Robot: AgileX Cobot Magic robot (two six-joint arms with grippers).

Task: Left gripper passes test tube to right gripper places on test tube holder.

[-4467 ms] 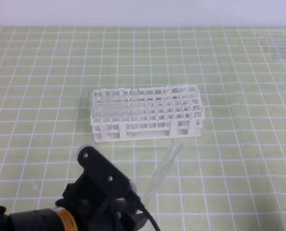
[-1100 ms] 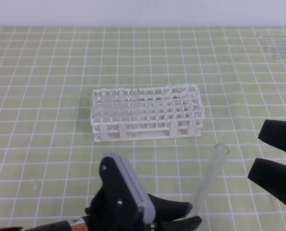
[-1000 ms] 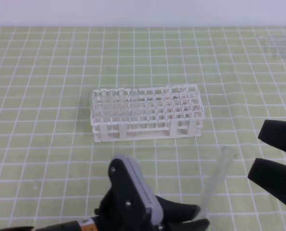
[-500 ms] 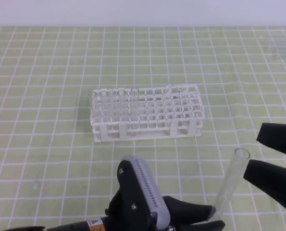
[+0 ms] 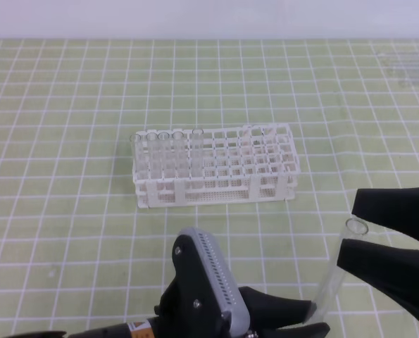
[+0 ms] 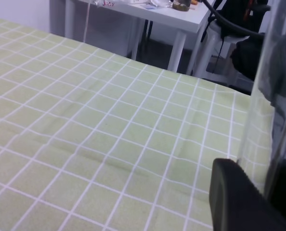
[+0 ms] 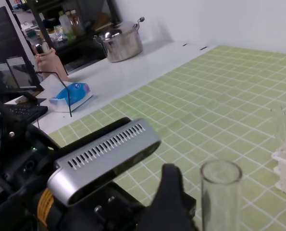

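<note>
Bench (image 5: 61,91) under its green checked cover fills the view; one test tube holder (image 5: 216,184) stands at its middle, well apart from my arms at six o'clock. One left pincer (image 5: 309,322), closed narrow on the foot of the test tube (image 5: 338,271), holds that tube almost upright, rim toward twelve o'clock. One right pincer (image 5: 350,226) stands wide at four o'clock, a finger either side of the rim, not touching that I can tell. To do the handover well, I judge the right should close squarely just below the rim before the left lets go. Five other tubes (image 5: 165,151) stand in the holder's left end, so six tubes altogether.
</note>
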